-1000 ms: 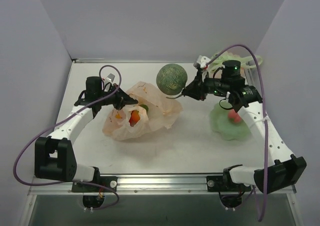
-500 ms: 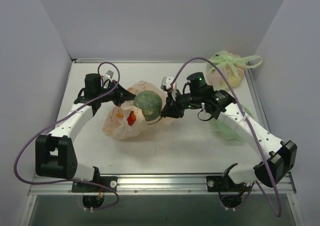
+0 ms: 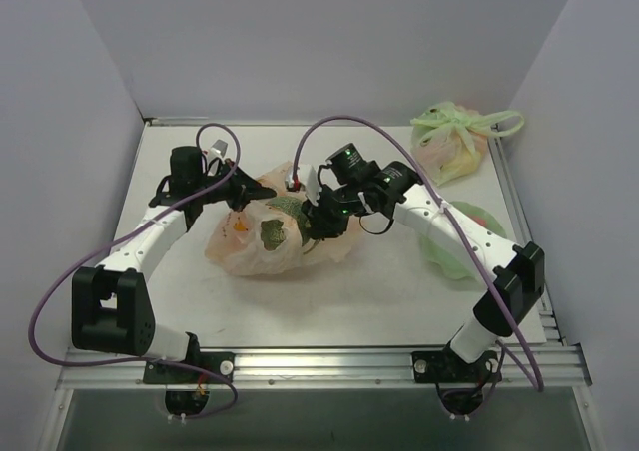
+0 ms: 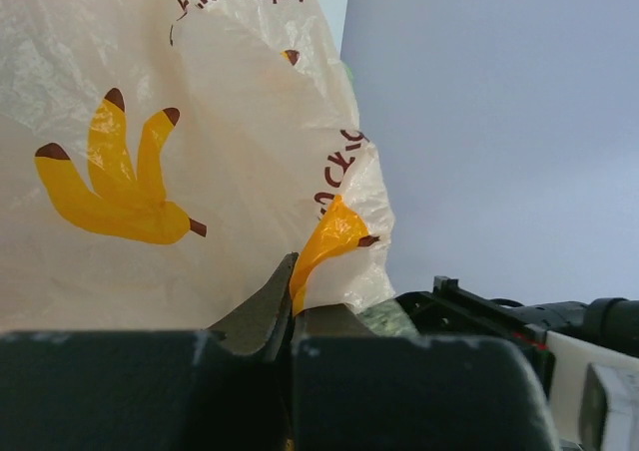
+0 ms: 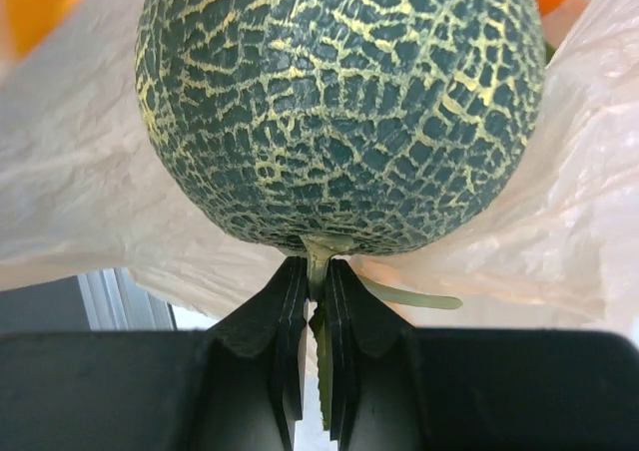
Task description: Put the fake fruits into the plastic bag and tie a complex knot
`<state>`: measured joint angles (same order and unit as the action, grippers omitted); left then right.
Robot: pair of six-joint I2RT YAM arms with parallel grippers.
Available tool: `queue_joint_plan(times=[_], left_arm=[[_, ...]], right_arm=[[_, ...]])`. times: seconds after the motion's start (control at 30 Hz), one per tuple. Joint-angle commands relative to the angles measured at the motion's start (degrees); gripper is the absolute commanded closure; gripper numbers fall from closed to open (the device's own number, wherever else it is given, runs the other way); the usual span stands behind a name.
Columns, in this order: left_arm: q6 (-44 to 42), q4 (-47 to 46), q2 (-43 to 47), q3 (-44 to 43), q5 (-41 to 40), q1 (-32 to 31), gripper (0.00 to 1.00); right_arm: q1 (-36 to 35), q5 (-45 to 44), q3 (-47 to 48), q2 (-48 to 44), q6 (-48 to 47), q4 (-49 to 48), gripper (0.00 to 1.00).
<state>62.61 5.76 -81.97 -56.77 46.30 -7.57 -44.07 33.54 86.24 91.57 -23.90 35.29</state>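
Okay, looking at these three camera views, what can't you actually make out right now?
- Right wrist view: the melon fills the frame, hiding the inside of the plastic bag.
- Top view: the melon is mostly covered by the right gripper and bag film.
- Top view: small fruits blur behind film; count unclear.
- Left wrist view: bag film hides its contents.

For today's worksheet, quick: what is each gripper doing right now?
Left gripper: shut on the bag.
Right gripper: shut on the melon stem.

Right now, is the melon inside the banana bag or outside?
Partly inside: bag film flanks the melon, which the right jaws hold by its stem.
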Motion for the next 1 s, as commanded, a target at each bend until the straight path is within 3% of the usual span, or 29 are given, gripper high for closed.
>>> queue_joint_plan(times=[0.0, 0.1, 0.27, 0.6, 0.67, 0.73, 0.77, 0.83, 0.87, 0.97], left_arm=[[0.23, -3.30, 1.99, -0.01, 1.16, -0.25, 1.00], [0.85, -4.35, 1.73, 0.26, 1.16, -0.25, 1.00], [2.16, -6.88, 0.33, -0.18, 1.07, -0.07, 1.00], [3.92, -9.27, -0.55, 0.26, 1.16, 0.01, 1.00], [4.19, -9.54, -0.38, 0.52, 1.24, -0.07, 1.00], [4.54, -9.80, -0.38, 0.79, 1.33, 0.01, 1.00], [4.80, -9.98, -0.38, 0.96, 1.33, 0.01, 1.00], [5.68, -10.68, -0.64, 1.23, 1.42, 0.01, 1.00], [5.94, -11.03, -0.64, 1.23, 1.33, 0.10, 1.00], [6.47, -11.47, -0.91, 1.32, 1.59, 0.54, 1.00]], right_arm=[[-0.13, -2.52, 8.05, 1.68, 6.40, 3.81, 1.00], [-0.40, -0.67, 12.80, 5.19, 10.80, 8.54, 1.00], [-3.29, -1.45, 23.71, 13.45, 9.58, 20.76, 1.00], [-3.65, -6.03, 26.69, 17.50, 9.83, 23.42, 0.98], [-2.34, -5.59, 27.32, 17.33, 12.11, 21.07, 0.76], [-0.93, -5.59, 28.02, 16.54, 14.05, 18.34, 0.71], [-0.23, -5.59, 28.20, 16.19, 17.28, 14.58, 0.50], [2.06, -4.37, 28.46, 14.87, 19.67, 11.05, 0.38], [2.67, -3.66, 28.20, 14.34, 22.12, 7.20, 0.21], [4.69, 1.08, 26.71, 11.97, 23.90, 3.05, 0.17]])
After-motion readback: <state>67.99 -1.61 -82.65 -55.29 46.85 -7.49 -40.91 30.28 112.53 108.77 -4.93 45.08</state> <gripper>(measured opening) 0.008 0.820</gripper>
